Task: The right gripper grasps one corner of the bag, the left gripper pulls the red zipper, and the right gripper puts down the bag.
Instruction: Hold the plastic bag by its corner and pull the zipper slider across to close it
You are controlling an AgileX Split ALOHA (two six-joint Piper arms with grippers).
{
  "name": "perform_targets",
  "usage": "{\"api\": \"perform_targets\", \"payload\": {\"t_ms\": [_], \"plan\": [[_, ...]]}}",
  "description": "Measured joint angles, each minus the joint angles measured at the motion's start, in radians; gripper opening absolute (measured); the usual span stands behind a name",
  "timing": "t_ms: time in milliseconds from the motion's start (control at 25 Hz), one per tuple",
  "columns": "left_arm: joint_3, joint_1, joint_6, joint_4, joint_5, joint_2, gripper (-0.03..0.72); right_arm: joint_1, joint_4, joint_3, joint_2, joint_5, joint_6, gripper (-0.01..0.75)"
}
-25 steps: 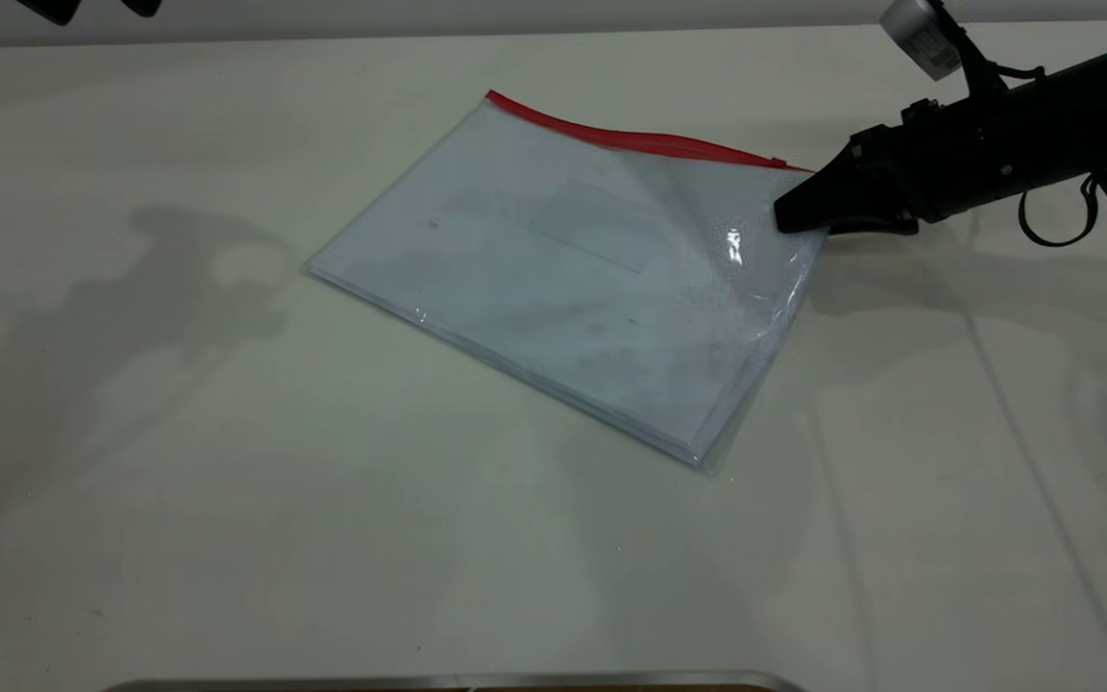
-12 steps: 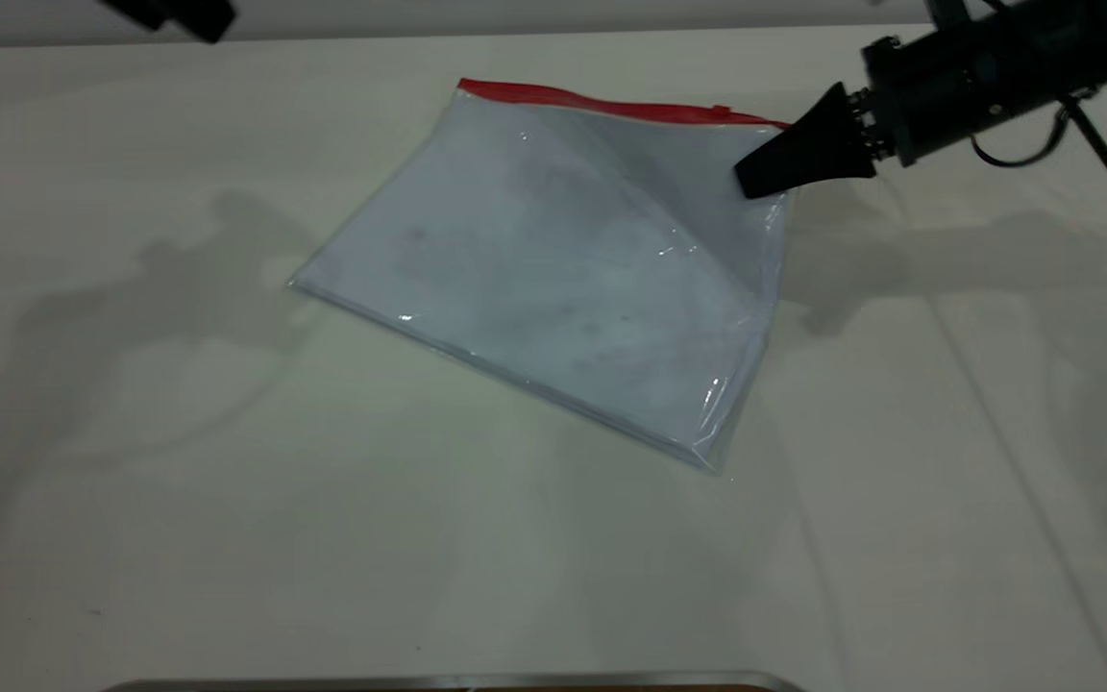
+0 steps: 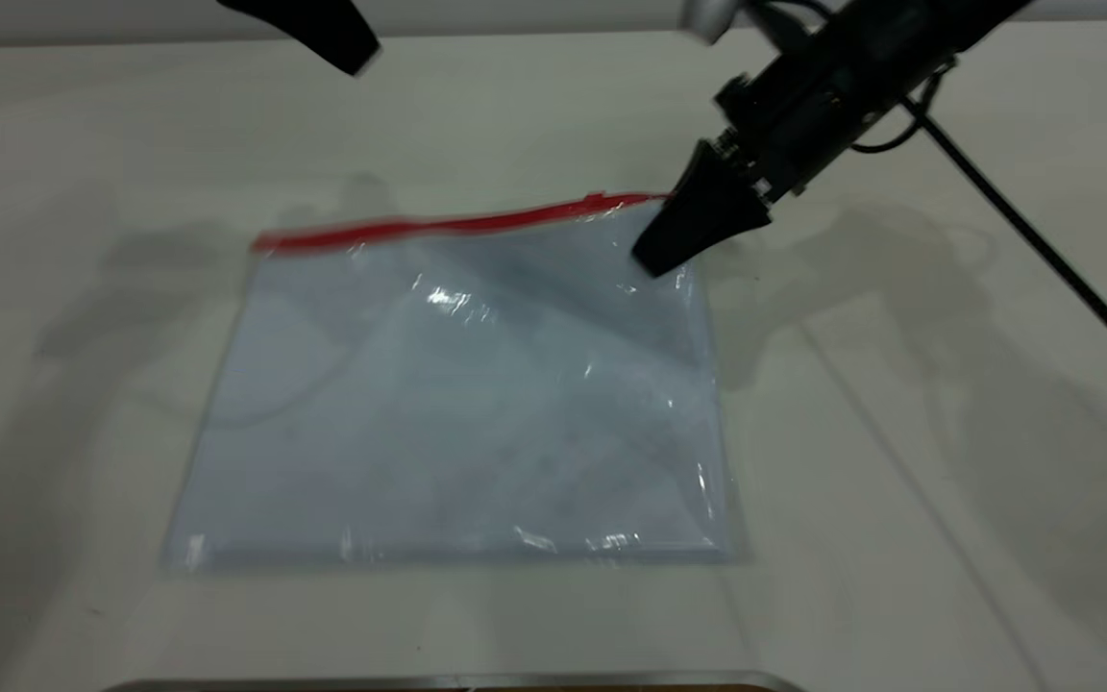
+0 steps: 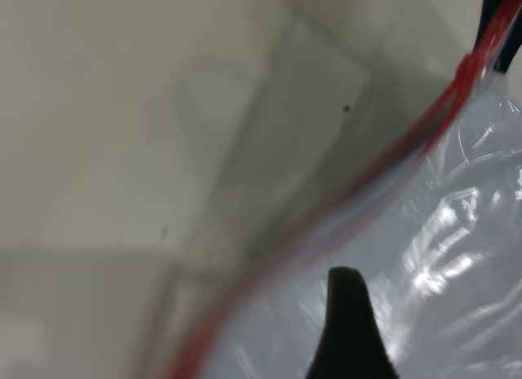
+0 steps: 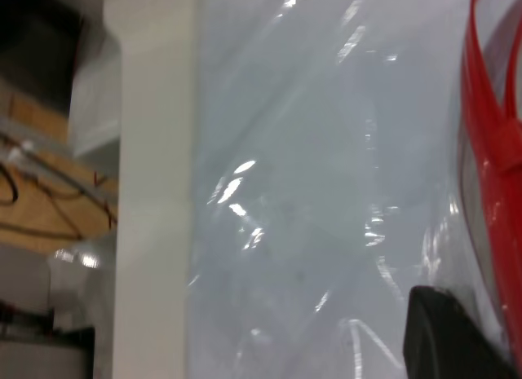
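The right gripper (image 3: 654, 258) is clamped on the upper right corner of the bag (image 3: 457, 404), just below the end of the red zipper (image 3: 438, 228), and holds that corner raised toward the far edge of the table (image 3: 83, 144). The bag's opposite long edge lies near the near edge of the table.

The zipper's long axis runs parallel to the far edge, from the held corner toward the left side. The small slider tab (image 3: 596, 201) sits close to the right gripper, so the pull will likely run leftward along this axis.

The left gripper (image 3: 342, 43) hangs above the far edge, beyond the zipper line and well apart from the tab. Its opening cannot be determined from these views, which show only one finger (image 4: 349, 330).

The bag is thin, clear, crinkly film with bright glare patches and a diagonal fold from the held corner; expect it to flex and slip.
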Motion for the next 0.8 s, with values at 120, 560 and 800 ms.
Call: {"api": "perform_targets", "payload": {"t_ms": [120, 560, 800], "plan": [[-0.039, -0.035, 0.052, 0.0, 0.008, 0.048, 0.589, 0.021, 0.004, -0.015, 0.0, 0.006, 0.005, 0.034], [-0.053, -0.121, 0.171, -0.055, -0.009, 0.117, 0.589, 0.023, 0.152, -0.035, 0.002, 0.012, -0.005, 0.034], [-0.054, -0.124, 0.238, -0.144, -0.033, 0.123, 0.589, 0.023, 0.159, -0.035, 0.002, 0.012, -0.033, 0.034]]}}
